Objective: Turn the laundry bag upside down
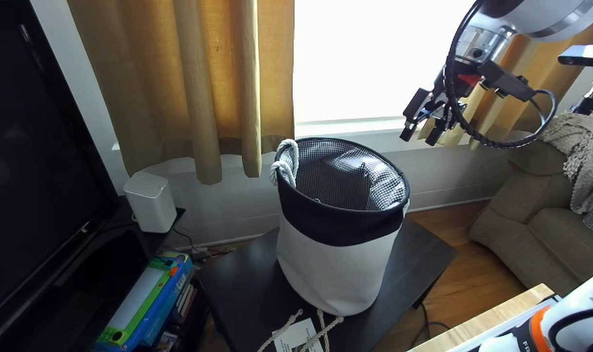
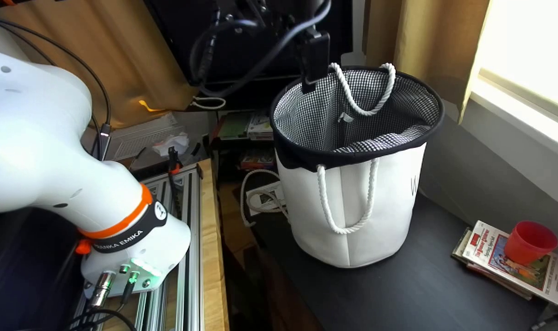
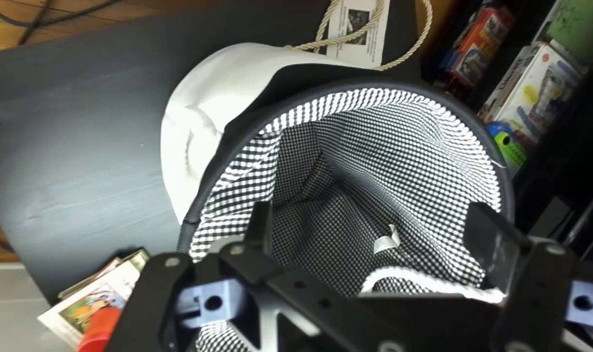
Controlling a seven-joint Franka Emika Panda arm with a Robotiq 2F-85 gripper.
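Note:
The laundry bag stands upright with its open mouth up on a black table; its white side shows in both exterior views (image 1: 340, 274) (image 2: 380, 207) and in the wrist view (image 3: 203, 102). It has a black rim band and a checked lining. One white rope handle (image 2: 346, 230) hangs outside and another (image 2: 364, 111) hangs into the mouth. My gripper (image 1: 420, 138) is open, above the bag and apart from it. In the wrist view the gripper's fingers (image 3: 372, 220) are spread wide over the mouth with nothing held between them. The base is hidden.
The black table (image 2: 426, 285) also bears books (image 2: 490, 257) with a red cup (image 2: 529, 243) on them. A cord and a paper card (image 1: 298, 335) lie by the bag. A TV (image 1: 42, 122), a small white device (image 1: 152, 203), curtains and a window (image 1: 360, 58) surround it.

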